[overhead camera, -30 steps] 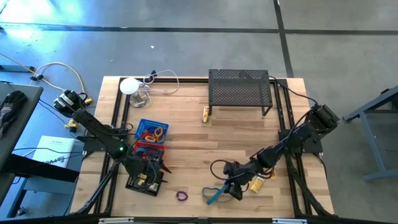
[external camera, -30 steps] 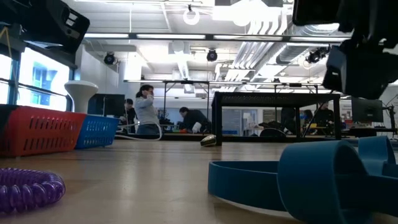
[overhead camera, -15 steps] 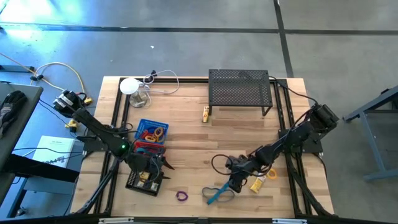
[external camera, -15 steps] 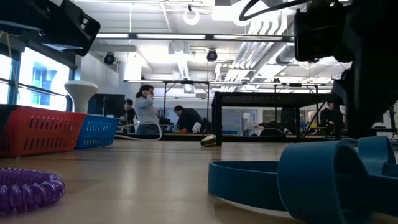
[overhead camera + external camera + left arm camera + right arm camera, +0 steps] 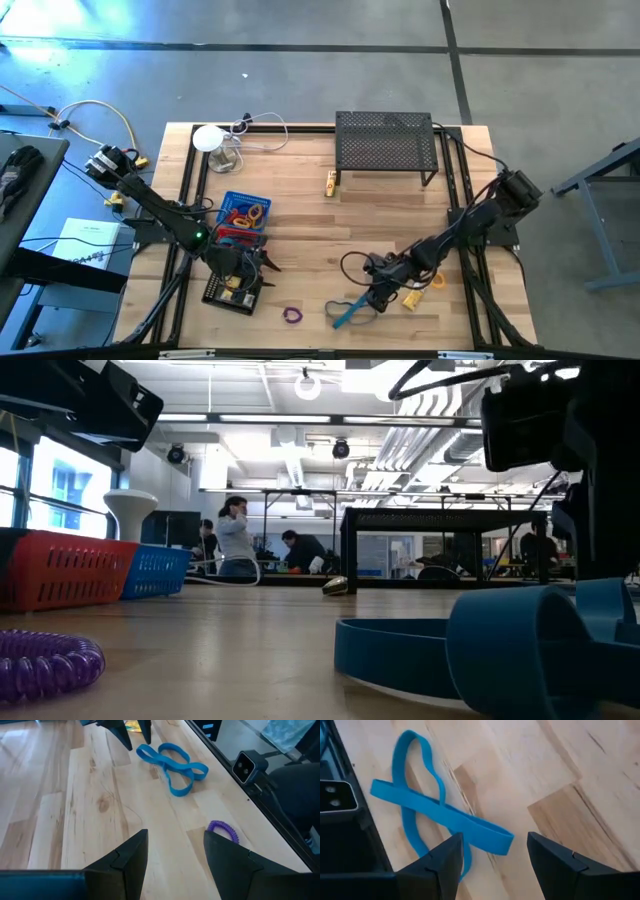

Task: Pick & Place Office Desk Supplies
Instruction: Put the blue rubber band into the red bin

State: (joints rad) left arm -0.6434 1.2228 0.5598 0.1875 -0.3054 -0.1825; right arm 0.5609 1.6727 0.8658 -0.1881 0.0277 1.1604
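Observation:
A blue elastic loop (image 5: 349, 312) (image 5: 438, 818) lies flat and twisted on the wood near the table's front edge. My right gripper (image 5: 373, 299) (image 5: 492, 862) hovers open just above it, slanting down; part of the band lies under the gap between its fingers, which touch nothing. A purple coil ring (image 5: 292, 315) (image 5: 224, 829) lies to the loop's left. A yellow-and-white tube (image 5: 414, 296) lies right of my right gripper, another (image 5: 331, 182) by the mesh shelf. My left gripper (image 5: 262, 266) (image 5: 175, 855) waits open over the black tray (image 5: 228, 294), holding nothing.
A blue basket (image 5: 243, 211) and a red basket (image 5: 240, 240) with rings sit behind the black tray. An orange ring (image 5: 352, 266) lies by my right arm. The black mesh shelf (image 5: 386, 148) stands far right, the white round device (image 5: 208, 138) far left.
My right gripper has tipped more steeply downward and rolled over the blue loop, sinking a little toward it. Its fingers have stayed open. The loop and the ring have not moved.

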